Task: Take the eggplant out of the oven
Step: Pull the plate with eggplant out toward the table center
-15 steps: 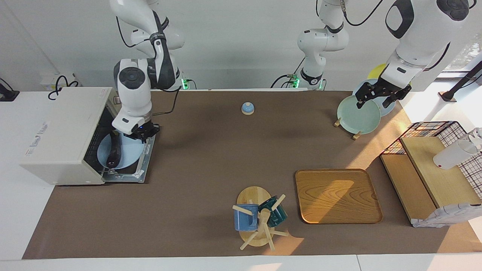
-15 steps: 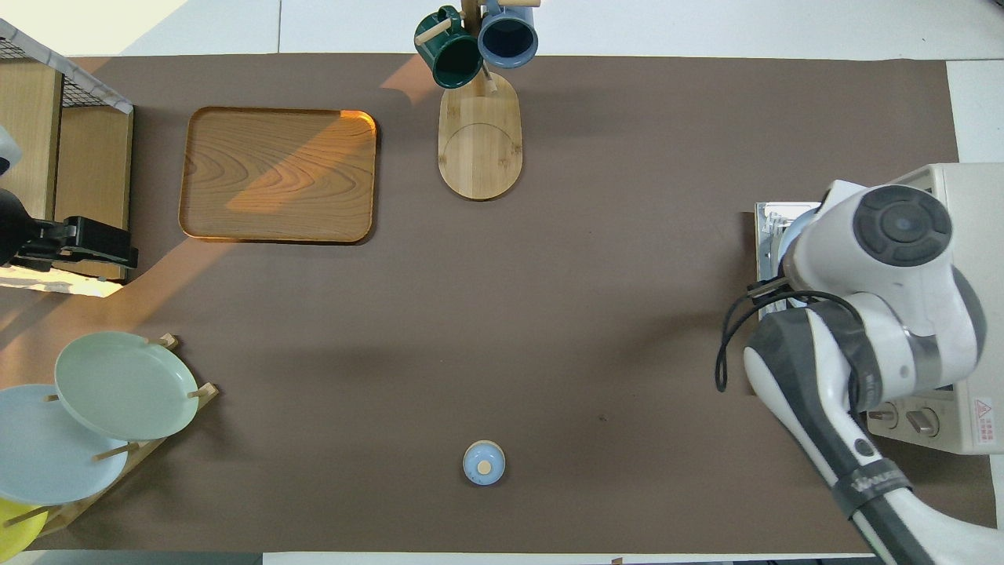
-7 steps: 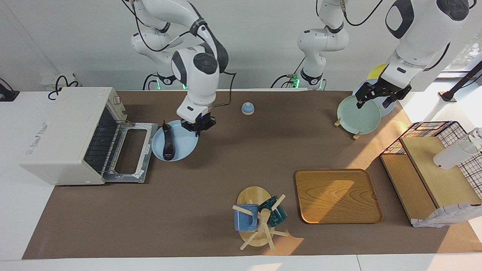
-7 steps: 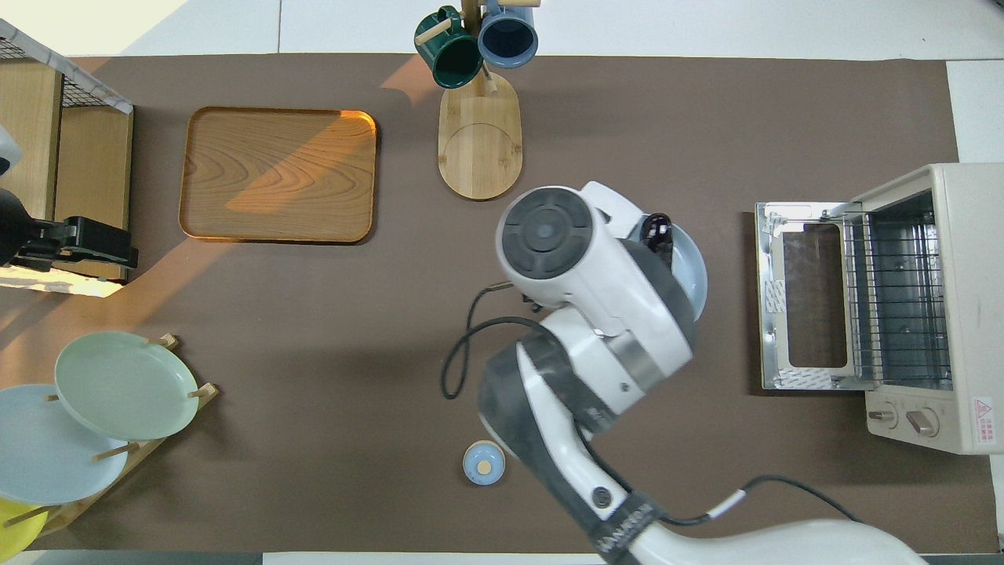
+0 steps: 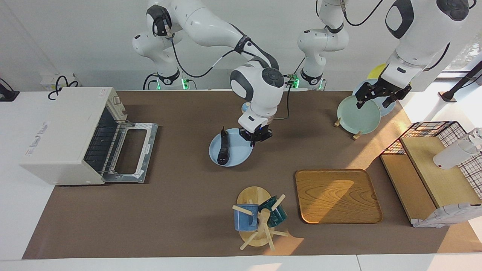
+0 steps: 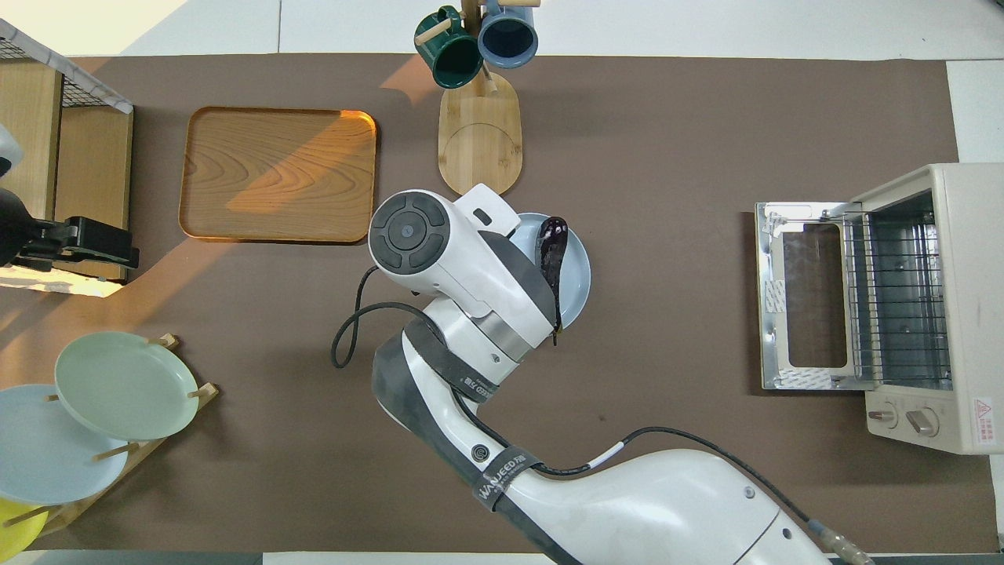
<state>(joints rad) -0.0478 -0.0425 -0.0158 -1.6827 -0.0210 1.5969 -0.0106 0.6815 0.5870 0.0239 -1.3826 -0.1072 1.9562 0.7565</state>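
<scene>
The dark purple eggplant [image 5: 223, 149] lies on a light blue plate [image 5: 237, 157] above the middle of the brown mat; it also shows in the overhead view [image 6: 552, 253] on the plate [image 6: 579, 276]. My right gripper [image 5: 256, 137] is shut on the plate's rim at the side toward the left arm's end. The plate is held up off the mat. The cream-white oven [image 5: 64, 135] stands at the right arm's end with its door [image 5: 131, 152] dropped open and its rack bare [image 6: 898, 290]. My left gripper [image 5: 374, 102] waits open by the wooden shelf's edge.
A mug tree [image 5: 258, 220] with two mugs and a wooden tray [image 5: 337, 195] lie farther from the robots than the plate. A rack of plates [image 5: 357, 111] and a wooden shelf with a wire basket [image 5: 433, 169] stand at the left arm's end.
My right gripper has carried the plate with the eggplant out of the oven, off the open door, and over the middle of the mat. The left arm has not moved.
</scene>
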